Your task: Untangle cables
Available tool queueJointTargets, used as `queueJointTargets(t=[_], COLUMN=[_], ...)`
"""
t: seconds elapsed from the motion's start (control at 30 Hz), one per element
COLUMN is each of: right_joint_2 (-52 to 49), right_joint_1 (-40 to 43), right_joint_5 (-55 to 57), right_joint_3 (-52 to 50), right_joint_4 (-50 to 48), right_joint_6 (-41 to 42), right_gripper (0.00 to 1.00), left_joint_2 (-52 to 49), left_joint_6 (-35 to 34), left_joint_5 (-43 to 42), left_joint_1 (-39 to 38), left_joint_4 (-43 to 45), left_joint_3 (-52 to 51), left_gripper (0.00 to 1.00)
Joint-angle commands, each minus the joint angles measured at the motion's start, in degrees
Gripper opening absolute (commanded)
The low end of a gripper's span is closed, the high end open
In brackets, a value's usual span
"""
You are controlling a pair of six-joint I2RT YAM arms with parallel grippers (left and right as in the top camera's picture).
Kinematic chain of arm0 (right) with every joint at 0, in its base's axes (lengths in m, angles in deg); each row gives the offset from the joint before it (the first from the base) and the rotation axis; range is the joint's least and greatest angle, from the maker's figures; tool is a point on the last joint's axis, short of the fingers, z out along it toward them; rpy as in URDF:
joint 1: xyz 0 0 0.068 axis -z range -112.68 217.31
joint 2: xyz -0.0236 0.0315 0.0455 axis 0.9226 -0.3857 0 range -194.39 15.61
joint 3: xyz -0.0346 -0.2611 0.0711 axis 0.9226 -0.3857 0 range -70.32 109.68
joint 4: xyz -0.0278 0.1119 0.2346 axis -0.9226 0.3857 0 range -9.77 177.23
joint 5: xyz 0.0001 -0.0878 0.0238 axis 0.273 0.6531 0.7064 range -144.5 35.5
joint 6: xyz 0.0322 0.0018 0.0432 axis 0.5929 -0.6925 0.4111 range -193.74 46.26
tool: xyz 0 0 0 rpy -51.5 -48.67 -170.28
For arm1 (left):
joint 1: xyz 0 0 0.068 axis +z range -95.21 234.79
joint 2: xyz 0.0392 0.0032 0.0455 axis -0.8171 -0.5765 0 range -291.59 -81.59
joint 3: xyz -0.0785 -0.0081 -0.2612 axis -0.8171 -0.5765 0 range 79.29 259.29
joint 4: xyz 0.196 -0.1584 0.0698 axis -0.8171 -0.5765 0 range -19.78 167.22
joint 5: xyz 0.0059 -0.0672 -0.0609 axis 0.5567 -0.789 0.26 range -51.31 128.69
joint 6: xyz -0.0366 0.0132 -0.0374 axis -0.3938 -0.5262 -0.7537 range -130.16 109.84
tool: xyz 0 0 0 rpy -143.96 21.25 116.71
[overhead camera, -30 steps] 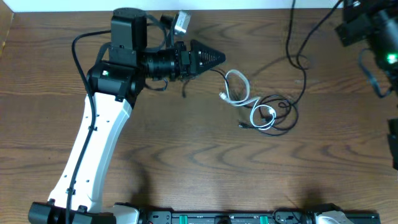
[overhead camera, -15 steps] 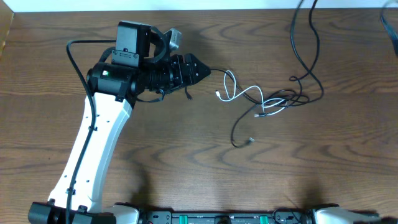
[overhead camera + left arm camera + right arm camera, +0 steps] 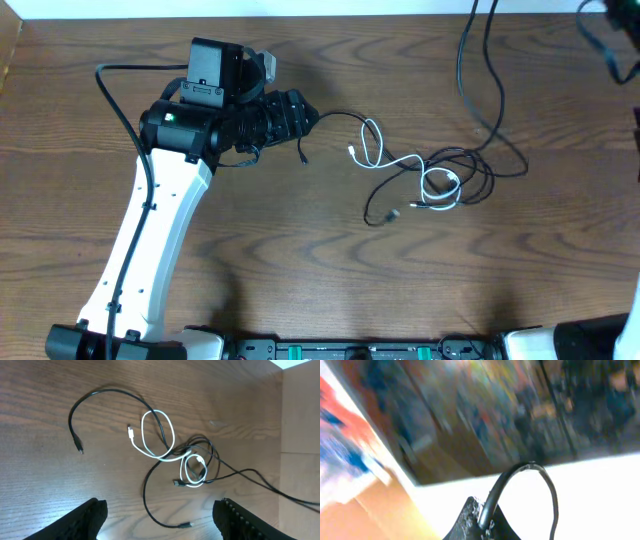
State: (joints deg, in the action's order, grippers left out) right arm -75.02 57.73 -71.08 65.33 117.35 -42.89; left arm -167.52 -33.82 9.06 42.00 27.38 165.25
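The cables lie tangled on the wooden table point(image 3: 300, 260), right of centre. A white cable point(image 3: 402, 162) point(image 3: 165, 459) loops through a knot of black cable point(image 3: 470, 165) point(image 3: 210, 455). One black cable point(image 3: 107, 391) arcs out left to a loose plug point(image 3: 303, 158). Another black end point(image 3: 186, 524) lies free near the front. A long black cable point(image 3: 461, 60) rises from the knot past the overhead view's top edge. My left gripper point(image 3: 305, 112) point(image 3: 161, 510) hovers open, left of the tangle, holding nothing. My right gripper point(image 3: 485, 521) is shut on a black cable, turned away from the table.
The left arm's white link point(image 3: 150, 240) crosses the table's left side. A thick black arm wire point(image 3: 115, 90) loops beside it. A pale wall strip point(image 3: 400, 6) borders the far edge. A dark rail point(image 3: 350, 350) runs along the front edge.
The right arm has mostly left the overhead view, drawing the long black cable up. The tangle stretched and shifted. My left gripper drew back to the left, still open.
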Motion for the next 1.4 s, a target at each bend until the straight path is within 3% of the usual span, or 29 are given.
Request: queueJointTargets(t=[0.0,0.23,0.53,0.67,0.83,1.03,1.27,1.37], right_joint_2=[-2.8,-7.1,-10.1,-10.1,-10.1,-10.1,-10.1,-10.1], right_joint_1=[0.5,-1.3,-1.4,-2.3,-2.5,-3.0,-4.3,-5.1], right_joint_5=[-3.7,-4.4,-19.9,-26.4,-37.5,-43.2,-44.7,-47.1], right_joint_3=[0.5,0.5,0.5,0.5,0.5,0.5,0.5,0.5], right_joint_4=[7.9,23.6,21.7,21.5,20.3,21.9,17.6,16.0], right_joint_6=[-5.1,-5.2,-3.1,-4.3,-5.0,-2.8,2.1,3.5], right_gripper=[0.01,0.01,0.01,0.01,0.01,0.01,0.01,0.01], left_joint_2=[0.2,0.5,0.4,0.4,0.4,0.4,0.4,0.4], left_joint_6=[1.2,8.3,7.9,2.1,3.5,3.5,4.9,6.2], left_joint_5=[-3.1,-22.9,-21.6,-18.4,-25.2,-27.4,-28.0,-24.8], left_joint_1=[0.2,0.2,-1.4,-1.3,-1.4,-1.4,-3.8,-5.9], left_joint_4=[1.1,11.3,12.7,12.4,16.1,22.2,22.9,24.3], left_joint_3=[0.5,0.5,0.5,0.5,0.5,0.5,0.5,0.5], left_gripper=[0.74,0.74,0.75,0.75,0.75,0.75,0.75,0.75])
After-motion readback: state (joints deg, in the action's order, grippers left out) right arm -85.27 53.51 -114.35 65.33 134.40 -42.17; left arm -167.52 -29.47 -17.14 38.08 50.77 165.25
